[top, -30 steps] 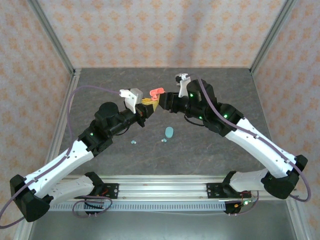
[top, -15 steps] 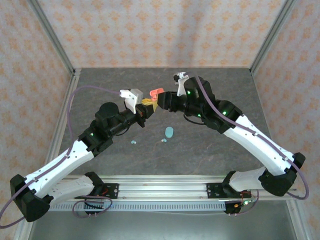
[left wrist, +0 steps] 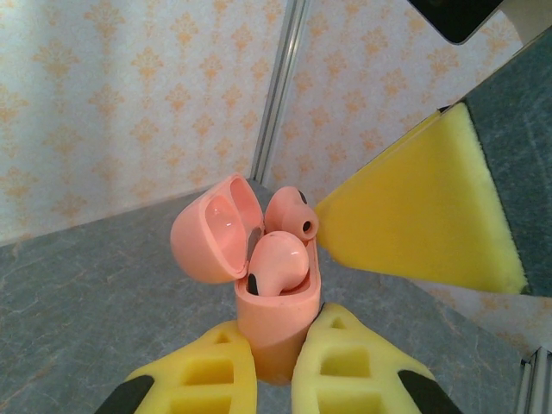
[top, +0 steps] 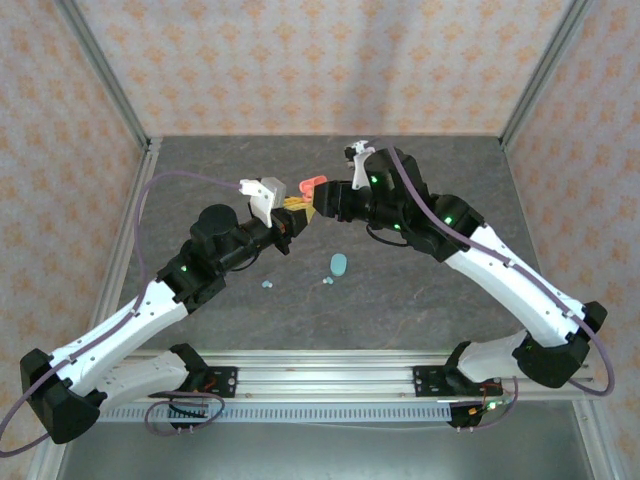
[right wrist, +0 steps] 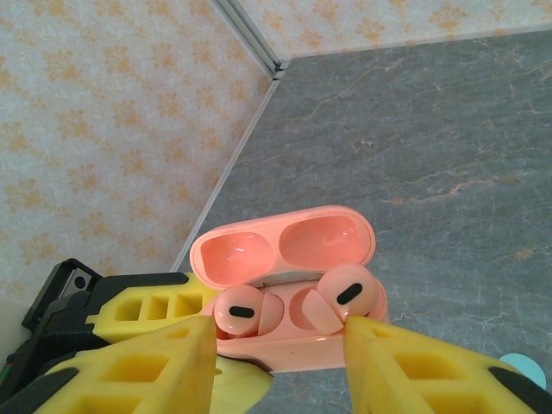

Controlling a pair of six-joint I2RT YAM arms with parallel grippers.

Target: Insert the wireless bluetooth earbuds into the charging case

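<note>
1. Top view: the left gripper (top: 299,206) stays clamped on the open coral charging case (top: 312,186). The right gripper (top: 320,204) is just beside it, its arm swung slightly left since a second ago.
2. Left wrist: both coral earbuds (left wrist: 280,263) sit in the case (left wrist: 276,323), one standing proud.
3. Right wrist: the right gripper (right wrist: 272,345) has its jaws parted, holding nothing.

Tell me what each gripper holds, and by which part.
Left gripper clamps the open pink case by its lower body. Right gripper stands open, holding nothing.
</note>
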